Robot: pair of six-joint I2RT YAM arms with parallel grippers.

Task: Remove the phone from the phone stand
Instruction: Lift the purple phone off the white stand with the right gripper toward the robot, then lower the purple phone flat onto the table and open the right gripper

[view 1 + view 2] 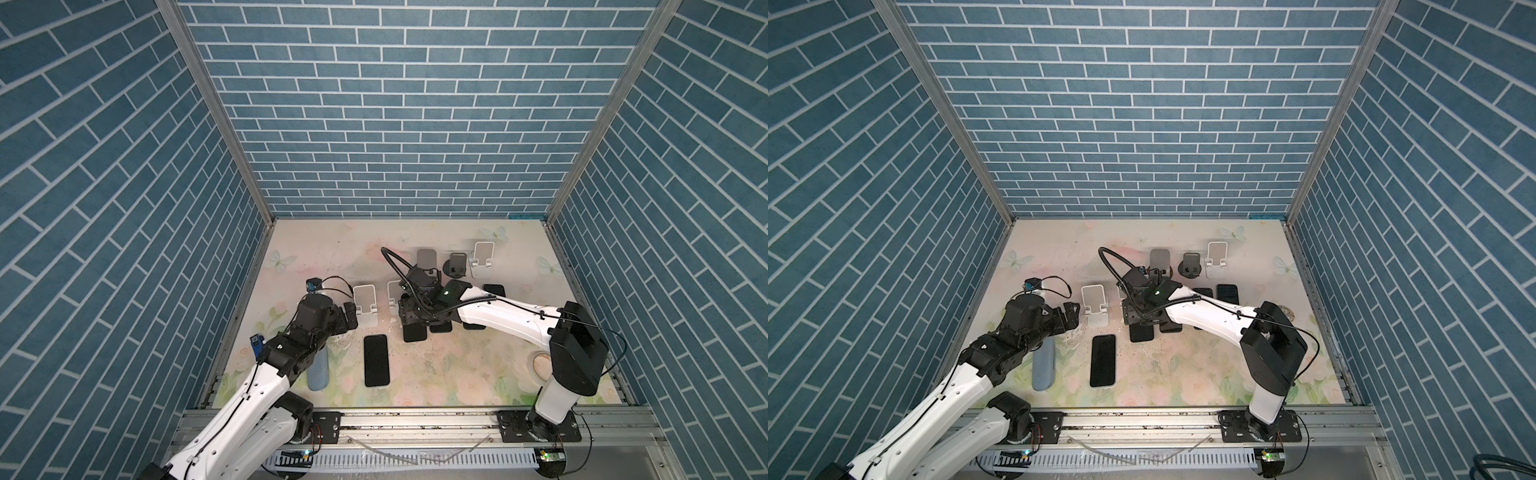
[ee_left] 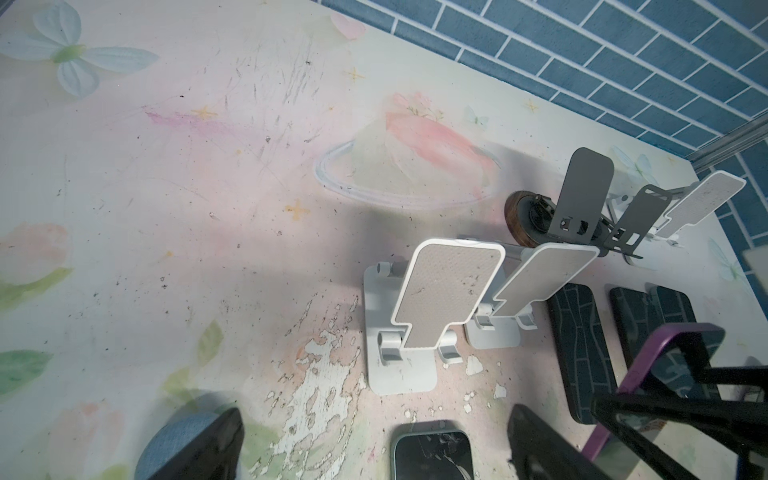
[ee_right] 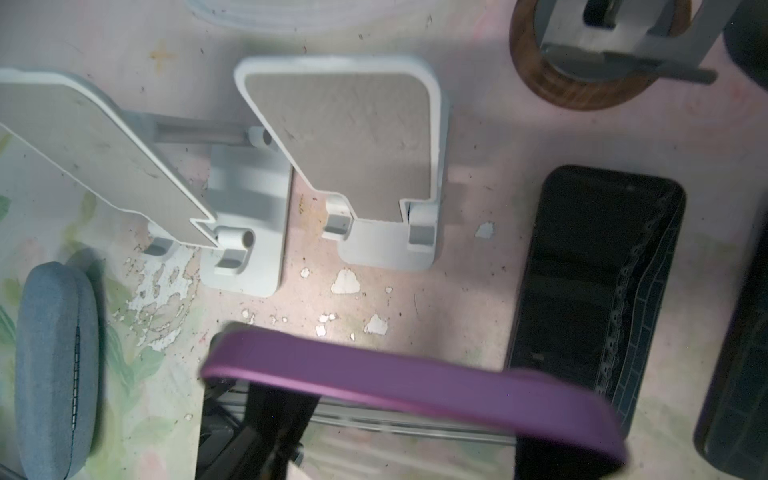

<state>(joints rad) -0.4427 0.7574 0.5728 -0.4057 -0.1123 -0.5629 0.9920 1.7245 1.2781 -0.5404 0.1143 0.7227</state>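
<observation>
The phone (image 3: 415, 386) has a purple case and a dark screen. My right gripper (image 3: 411, 432) is shut on it and holds it tilted above the table, in front of the white phone stand (image 3: 353, 141), whose rest is bare. The left wrist view shows the same phone (image 2: 648, 361) between the black fingers (image 2: 665, 409). In a top view the right gripper (image 1: 409, 318) hangs just right of that stand (image 1: 394, 293). My left gripper (image 2: 378, 449) stands open with nothing in it, just left of a second white stand (image 2: 440, 291).
A black phone (image 1: 376, 360) lies flat near the front. A blue case (image 1: 319, 370) lies beside the left arm. More dark phones (image 1: 494, 289) lie right of the stands. Three more stands (image 1: 457, 264) sit at the back, one on a round wooden base (image 3: 582, 87).
</observation>
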